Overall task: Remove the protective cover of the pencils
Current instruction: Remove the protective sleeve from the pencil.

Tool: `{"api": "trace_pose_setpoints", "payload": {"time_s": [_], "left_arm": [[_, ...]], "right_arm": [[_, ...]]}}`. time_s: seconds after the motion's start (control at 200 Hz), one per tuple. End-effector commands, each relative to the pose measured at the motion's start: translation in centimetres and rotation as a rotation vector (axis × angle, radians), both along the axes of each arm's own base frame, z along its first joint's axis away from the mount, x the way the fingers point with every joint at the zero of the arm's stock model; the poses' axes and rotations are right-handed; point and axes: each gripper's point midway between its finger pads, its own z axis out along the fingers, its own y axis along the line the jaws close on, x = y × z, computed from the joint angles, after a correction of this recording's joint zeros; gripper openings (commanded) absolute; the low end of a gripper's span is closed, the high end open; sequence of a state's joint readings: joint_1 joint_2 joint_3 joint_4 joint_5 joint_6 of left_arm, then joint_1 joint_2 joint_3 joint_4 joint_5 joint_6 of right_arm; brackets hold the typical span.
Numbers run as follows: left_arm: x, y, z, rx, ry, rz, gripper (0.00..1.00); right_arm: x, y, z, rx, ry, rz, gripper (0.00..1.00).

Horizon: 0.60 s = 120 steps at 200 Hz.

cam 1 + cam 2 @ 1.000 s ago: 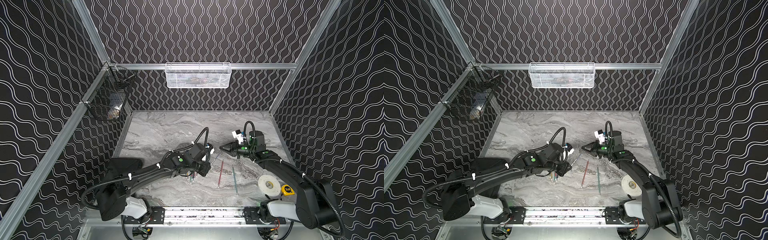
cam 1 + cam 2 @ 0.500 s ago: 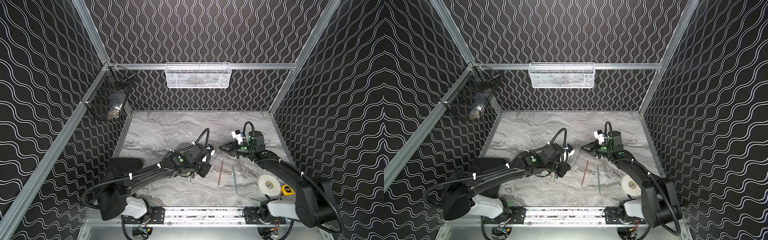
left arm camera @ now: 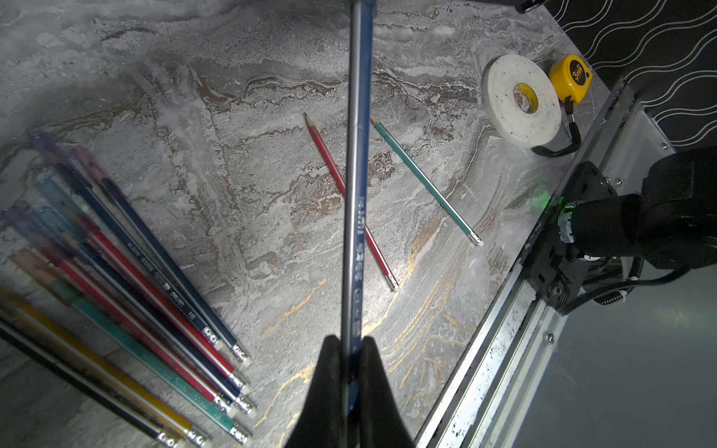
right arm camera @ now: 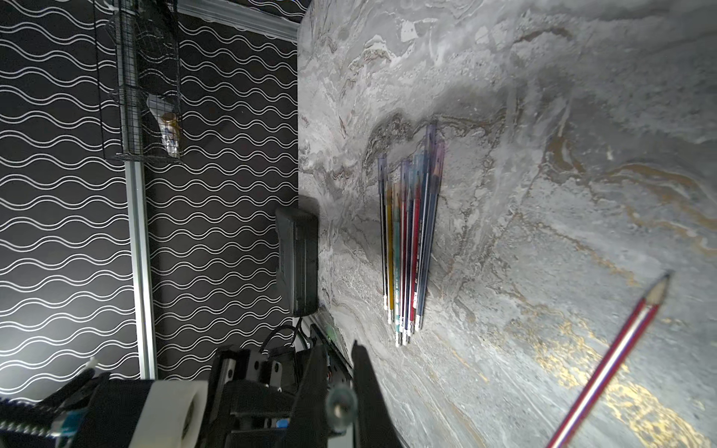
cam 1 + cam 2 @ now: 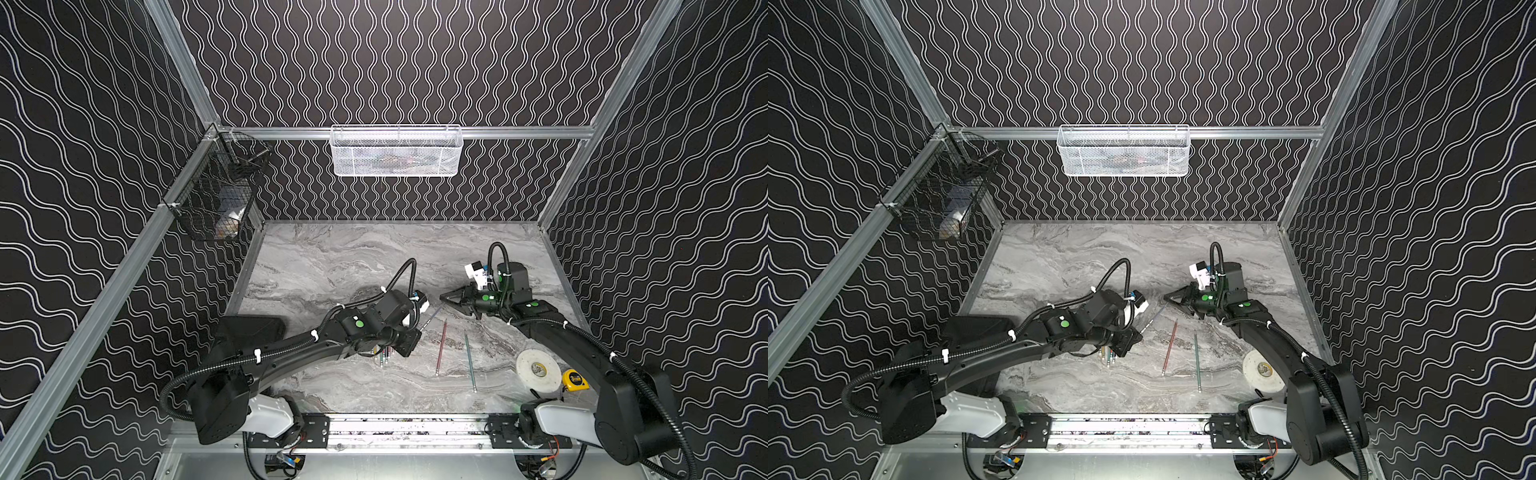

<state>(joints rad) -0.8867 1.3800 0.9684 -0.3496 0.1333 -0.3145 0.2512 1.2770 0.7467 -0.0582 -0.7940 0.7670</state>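
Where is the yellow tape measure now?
In a top view, the yellow tape measure lies on the table near its front right corner, just right of the white tape roll.

Left arm [image 5: 291, 353], right arm [image 5: 575, 345] black; white base housings [image 5: 270, 415]; corrugated cables [image 5: 409, 270]; white zip ties [image 5: 257, 356]; green dots [image 5: 357, 323].

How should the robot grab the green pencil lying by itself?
Probably pinch the green pencil at mid-shaft, coming straight down from above, jaws across its length. It lies flat on the table, apart from the red pencil and tape roll, so both sides are free.
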Motion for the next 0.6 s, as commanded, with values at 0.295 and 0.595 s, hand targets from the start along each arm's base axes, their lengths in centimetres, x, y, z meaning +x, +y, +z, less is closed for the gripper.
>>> {"api": "trace_pose_setpoints", "payload": {"time_s": [0.295,0.595], "left_arm": [[-2.1,2.3,-2.7,0.025,0.074,0.032,0.0],[-1.3,1.6,-3.0,0.048,0.077,0.038,0.0]], "right_arm": [[6.2,-9.5,-1.4,-0.156,0.025,-0.307,0.0],[6.7,-13.8,-3.4,-0.368,0.124,-0.404,0.0]]}}
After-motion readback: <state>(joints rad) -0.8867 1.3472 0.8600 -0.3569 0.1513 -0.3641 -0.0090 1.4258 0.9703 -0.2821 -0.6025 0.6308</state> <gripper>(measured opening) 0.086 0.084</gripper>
